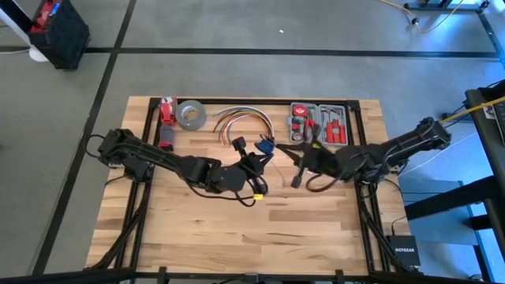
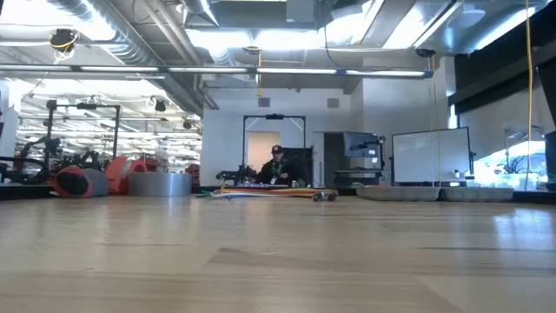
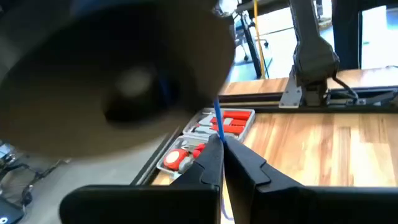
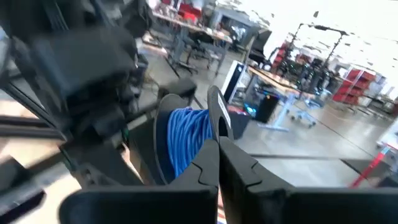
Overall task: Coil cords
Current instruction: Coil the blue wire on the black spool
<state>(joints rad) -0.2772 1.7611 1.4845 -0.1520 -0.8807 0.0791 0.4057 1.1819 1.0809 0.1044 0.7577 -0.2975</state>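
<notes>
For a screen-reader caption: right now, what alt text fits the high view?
Two dark robot arms meet over a light wooden table, left gripper shut around a thin blue cord and right gripper shut on the rim of its spool. Behind lie a grey tape roll, arched coloured cables and an open tool case.

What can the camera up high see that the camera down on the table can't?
Only the high view shows both arms meeting mid-table, the left gripper and right gripper shut, with the cord between them, and the open tool case from above.

Only the low view shows the room behind: ceiling lights, a whiteboard and a seated person.

Both show the wooden table, the tape roll and the coloured cable bundle.
</notes>
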